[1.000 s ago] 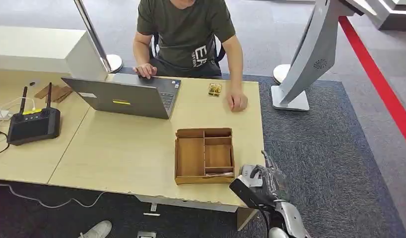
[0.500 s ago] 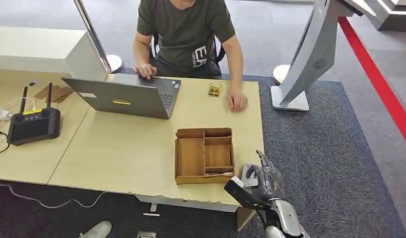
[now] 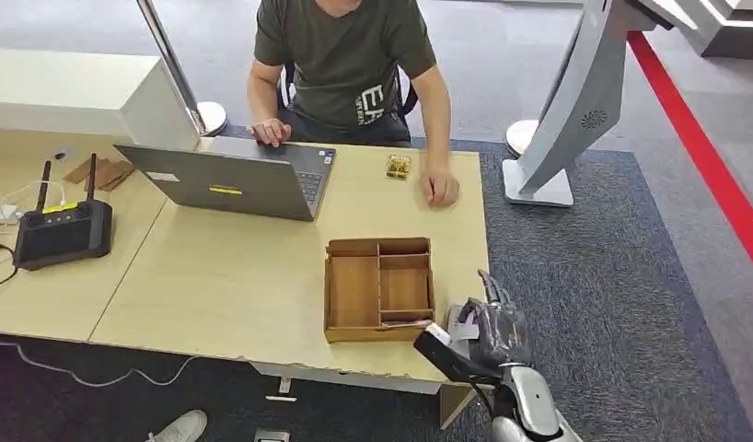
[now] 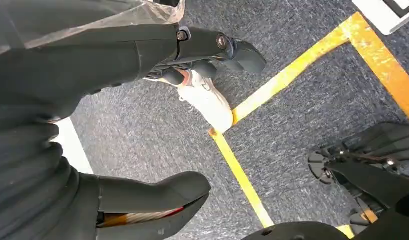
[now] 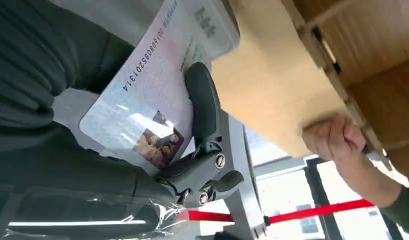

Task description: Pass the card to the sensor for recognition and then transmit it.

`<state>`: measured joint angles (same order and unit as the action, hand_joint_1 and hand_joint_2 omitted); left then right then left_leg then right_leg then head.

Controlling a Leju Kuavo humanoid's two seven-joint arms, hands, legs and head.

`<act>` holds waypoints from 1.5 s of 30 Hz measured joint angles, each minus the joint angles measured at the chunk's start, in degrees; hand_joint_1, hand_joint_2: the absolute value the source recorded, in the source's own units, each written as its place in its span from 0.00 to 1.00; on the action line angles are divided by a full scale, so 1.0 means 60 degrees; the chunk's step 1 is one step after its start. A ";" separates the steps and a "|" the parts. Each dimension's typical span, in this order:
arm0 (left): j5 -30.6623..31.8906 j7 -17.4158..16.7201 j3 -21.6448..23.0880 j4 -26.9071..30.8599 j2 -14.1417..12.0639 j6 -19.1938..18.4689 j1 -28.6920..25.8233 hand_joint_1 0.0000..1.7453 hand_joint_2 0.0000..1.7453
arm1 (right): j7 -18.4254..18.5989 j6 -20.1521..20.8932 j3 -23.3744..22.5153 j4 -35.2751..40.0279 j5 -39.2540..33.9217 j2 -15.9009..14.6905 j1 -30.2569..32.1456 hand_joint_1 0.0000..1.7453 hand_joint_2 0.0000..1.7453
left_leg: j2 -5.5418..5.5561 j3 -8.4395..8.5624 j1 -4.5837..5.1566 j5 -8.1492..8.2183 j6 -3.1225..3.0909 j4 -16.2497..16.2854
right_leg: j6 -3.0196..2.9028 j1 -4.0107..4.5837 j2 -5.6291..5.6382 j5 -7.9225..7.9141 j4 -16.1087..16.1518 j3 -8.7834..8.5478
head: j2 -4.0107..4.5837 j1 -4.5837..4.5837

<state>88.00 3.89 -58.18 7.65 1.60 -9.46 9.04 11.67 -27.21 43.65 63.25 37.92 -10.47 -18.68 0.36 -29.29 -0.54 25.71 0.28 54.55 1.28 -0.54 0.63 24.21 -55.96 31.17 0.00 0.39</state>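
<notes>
The right hand sits at the near right corner of the tabletop, just beside the wooden tray. Its dark fingers press an ID card flat against the palm — the card shows a photo and a printed number in the right wrist view. Against the frame a second ago, the hand has slid a little toward the tray and farther over the table edge, its fingers more upright; the card stays in its grip. The left hand hangs low over the carpet, fingers apart and holding nothing.

The tabletop is pale wood with a chipped near edge. The tray is divided into compartments, with one thin light item lying in its nearest narrow slot. Farther on, an open grey laptop stands at the middle, a black controller with two antennas lies at the left, and a small yellow object rests near the far edge.

A person in a dark green T-shirt sits across the table, one hand at the laptop, the other fist on the tabletop — unchanged from before. To the right, a grey slanted kiosk stand rises from the blue-grey carpet, with a red stripe running beyond it.
</notes>
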 joint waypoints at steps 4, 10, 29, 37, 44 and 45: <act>0.0062 0.0004 -0.0055 0.0003 0.0000 -0.0007 0.0003 0.00 1.00 | 0.0084 -0.0004 -0.0277 0.0757 0.0561 -0.0131 0.0009 1.00 1.00 | 0.0001 -0.0002 0.0000 0.0000 0.0000 0.0000 | 0.0000 -0.0001 0.0000 0.0000 0.0000 0.0003 | 0.0000 0.0000; 0.0160 0.0004 -0.0058 0.0000 0.0000 -0.0149 0.0048 0.00 1.00 | 0.0015 0.0091 -0.0623 0.2011 0.1202 -0.0222 -0.0092 1.00 1.00 | 0.0001 -0.0002 0.0000 0.0000 0.0000 0.0000 | 0.0000 0.0000 0.0000 0.0000 0.0000 0.0003 | 0.0000 0.0000; 0.0178 -0.0258 0.0128 0.0003 0.0047 -0.0645 0.0452 0.00 1.00 | -0.1002 0.1278 -0.0401 0.1031 -0.0015 0.1465 -0.2804 1.00 1.00 | 0.0009 -0.0018 -0.0004 -0.0016 0.0014 0.0000 | -0.0008 0.0003 -0.0001 -0.0008 -0.0013 0.0016 | 0.0000 0.0000; 0.0178 -0.0437 0.0528 0.0003 0.0117 -0.0834 0.0645 0.00 1.00 | -0.0834 0.1035 -0.0426 -0.0426 -0.0688 0.1876 -0.3791 1.00 1.00 | 0.0010 -0.0018 -0.0002 -0.0017 0.0013 0.0000 | -0.0005 0.0002 -0.0001 -0.0011 -0.0010 0.0016 | 0.0000 0.0000; 0.0178 -0.0484 0.0772 0.0003 0.0160 -0.0856 0.0712 0.00 1.00 | -0.0834 0.0929 -0.0437 -0.1299 -0.0910 0.2047 -0.4117 1.00 1.00 | 0.0009 -0.0018 -0.0003 -0.0016 0.0013 0.0000 | -0.0005 0.0002 -0.0001 -0.0011 -0.0010 0.0019 | 0.0000 0.0000; 0.0178 -0.0484 0.0813 0.0003 0.0160 -0.0856 0.0713 0.00 1.00 | -0.0838 0.0918 -0.0437 -0.1421 -0.0907 0.2073 -0.4141 1.00 1.00 | 0.0009 -0.0018 -0.0003 -0.0016 0.0013 0.0000 | -0.0005 0.0002 -0.0001 -0.0011 -0.0010 0.0019 | 0.0000 0.0000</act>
<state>89.07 0.98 -53.31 7.67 2.56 -14.60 13.32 6.64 -21.70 41.03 54.73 32.48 1.97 -43.52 0.41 -29.39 -0.56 25.61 0.36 54.55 1.25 -0.53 0.63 24.14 -56.02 31.28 0.00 0.39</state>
